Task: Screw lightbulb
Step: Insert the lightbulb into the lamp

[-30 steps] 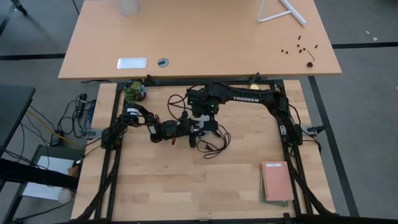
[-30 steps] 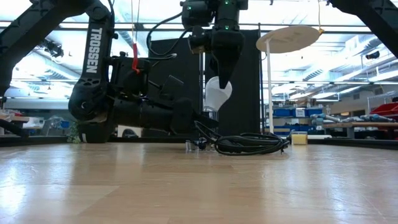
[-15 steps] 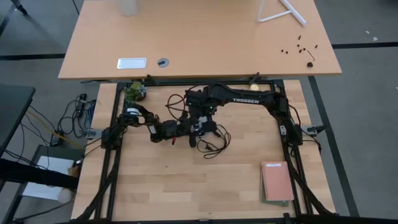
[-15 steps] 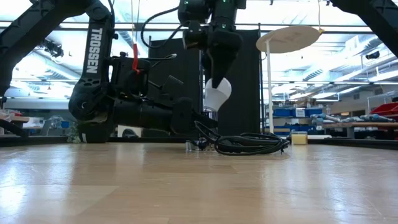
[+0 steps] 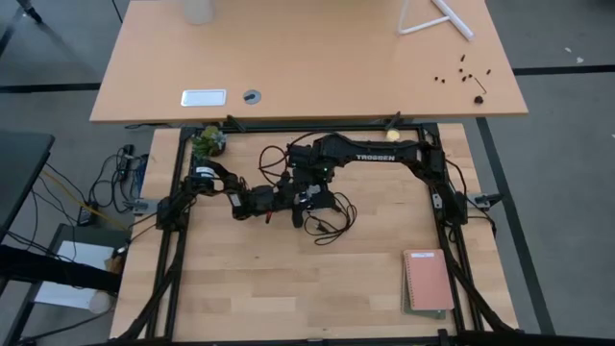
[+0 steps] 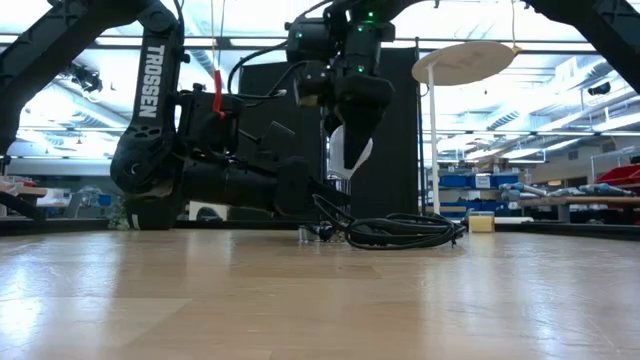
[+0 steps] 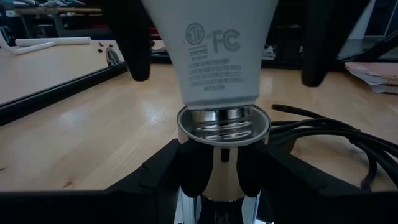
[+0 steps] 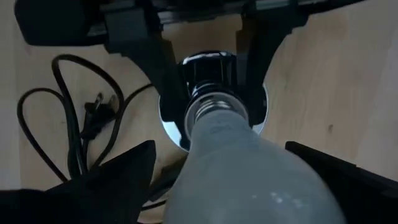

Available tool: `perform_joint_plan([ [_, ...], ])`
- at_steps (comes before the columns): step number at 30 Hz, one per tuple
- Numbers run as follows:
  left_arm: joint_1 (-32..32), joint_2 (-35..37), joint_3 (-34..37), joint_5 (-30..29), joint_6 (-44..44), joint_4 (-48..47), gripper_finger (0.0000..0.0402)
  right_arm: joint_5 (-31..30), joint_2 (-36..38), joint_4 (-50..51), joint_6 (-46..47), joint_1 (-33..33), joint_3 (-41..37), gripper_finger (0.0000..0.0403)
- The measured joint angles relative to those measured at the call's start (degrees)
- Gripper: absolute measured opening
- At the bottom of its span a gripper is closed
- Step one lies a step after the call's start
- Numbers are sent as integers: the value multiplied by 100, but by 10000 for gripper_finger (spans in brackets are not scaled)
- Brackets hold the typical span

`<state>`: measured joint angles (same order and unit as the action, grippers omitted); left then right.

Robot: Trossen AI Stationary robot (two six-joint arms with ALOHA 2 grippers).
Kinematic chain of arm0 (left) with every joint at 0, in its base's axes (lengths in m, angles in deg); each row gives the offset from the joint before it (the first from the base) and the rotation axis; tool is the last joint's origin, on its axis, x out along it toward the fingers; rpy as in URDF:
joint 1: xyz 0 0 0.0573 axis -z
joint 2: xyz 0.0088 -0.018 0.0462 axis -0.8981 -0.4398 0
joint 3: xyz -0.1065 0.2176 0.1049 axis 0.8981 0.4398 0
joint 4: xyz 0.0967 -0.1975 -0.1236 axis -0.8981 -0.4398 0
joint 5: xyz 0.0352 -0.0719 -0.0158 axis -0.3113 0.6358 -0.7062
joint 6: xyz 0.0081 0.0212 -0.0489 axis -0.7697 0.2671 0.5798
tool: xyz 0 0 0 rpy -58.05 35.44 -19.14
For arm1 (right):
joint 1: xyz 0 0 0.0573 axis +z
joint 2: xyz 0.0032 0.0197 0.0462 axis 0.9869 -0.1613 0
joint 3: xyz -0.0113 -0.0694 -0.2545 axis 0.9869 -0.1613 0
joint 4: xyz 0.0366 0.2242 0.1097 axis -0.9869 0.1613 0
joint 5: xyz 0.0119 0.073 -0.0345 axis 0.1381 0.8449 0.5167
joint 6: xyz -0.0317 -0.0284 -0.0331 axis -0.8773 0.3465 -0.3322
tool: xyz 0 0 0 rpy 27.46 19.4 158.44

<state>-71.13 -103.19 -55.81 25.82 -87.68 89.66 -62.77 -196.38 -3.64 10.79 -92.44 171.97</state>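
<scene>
Lightbulb (image 7: 214, 56) stands base-down in socket (image 7: 224, 122) at table centre. Left gripper (image 7: 217, 177) pinches the socket. Right gripper (image 6: 345, 135) brackets the bulb, 2 fingers spread.

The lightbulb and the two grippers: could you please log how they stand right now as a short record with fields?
lightbulb: upright, its screw base entering the socket
socket: held between the left gripper fingers
right gripper: above the socket, fingers either side of the bulb, apart from the glass
cord: black, coiled on the table beside the socket
</scene>
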Motion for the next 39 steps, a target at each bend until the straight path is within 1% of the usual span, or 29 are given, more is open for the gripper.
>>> perform_joint_plan([
  [3, 0, 0, 0, -4, 0, -2, 190, 153, 4, -97, -92, -21, 0, 343],
  [8, 0, 0, 2, -4, -2, -7, 190, 170, 4, -132, -241, -7, -4, 301],
  [14, 0, 0, 2, -7, 2, -11, 190, 107, 4, -35, -194, -16, -4, 250],
  [18, 0, 0, 2, -7, 4, -19, 190, 45, 5, -45, 21, -11, -4, 251],
  [22, 3, 0, 2, -6, 7, -26, 190, -140, 103, 71, 58, 80, -4, 267],
  [24, 8, 51, 4, 74, 11, -82, 190, -262, 180, 143, 51, 159, 5, 269],
  [27, 35, 327, 11, 172, 36, -493, 190, -397, 203, 645, 69, 282, 233, 264],
  [31, 65, 815, -26, 201, -35, -1170, 190, -402, 215, 1291, 266, 382, 759, 259],
  [34, 127, 985, -94, 171, -123, -1471, 190, -260, 216, 1311, 483, 406, 989, 264],
  [39, 302, 1038, -261, 186, -140, -1843, 190, -200, 216, 1409, 618, 551, 1017, 270],
])
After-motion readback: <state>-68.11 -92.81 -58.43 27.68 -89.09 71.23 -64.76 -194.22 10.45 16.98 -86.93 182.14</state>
